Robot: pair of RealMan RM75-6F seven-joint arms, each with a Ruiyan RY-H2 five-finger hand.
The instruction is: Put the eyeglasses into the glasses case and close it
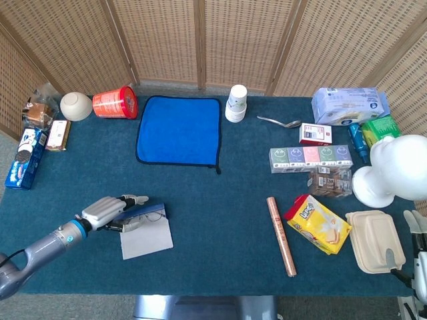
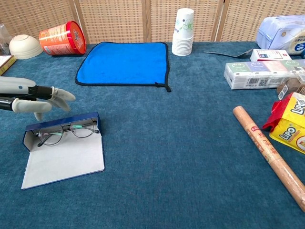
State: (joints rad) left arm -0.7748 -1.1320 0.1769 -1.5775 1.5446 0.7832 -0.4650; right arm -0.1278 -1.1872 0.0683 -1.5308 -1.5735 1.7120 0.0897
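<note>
The eyeglasses (image 2: 66, 131) already lie inside the glasses case (image 2: 64, 148), which stands open on the near left part of the tabletop (image 2: 190, 157). They rest in the blue tray at the far edge of the case, and their long axis runs left to right along that tray. The pale lid flap spreads flat toward the near side, so the case is not yet closed.

The left hand (image 2: 35, 98) hovers just beyond the far left corner of the case, a little above the tabletop. Its fingers (image 2: 59, 94) are stretched out and slightly apart, pointing to the right, and they hold nothing. In the chest view they seem not to touch the case, but in the head view the hand (image 1: 107, 210) partly covers the tray, so I cannot tell for sure. The flap that must be folded lies on the near side of the eyeglasses, while the hand is on the far side.

The left hand is much nearer to the case. Of the right hand (image 1: 417, 257) only a small part shows at the near right edge in the head view, well apart from the case; I cannot tell how its fingers stand.

I judge that only the closing step remains.
</note>
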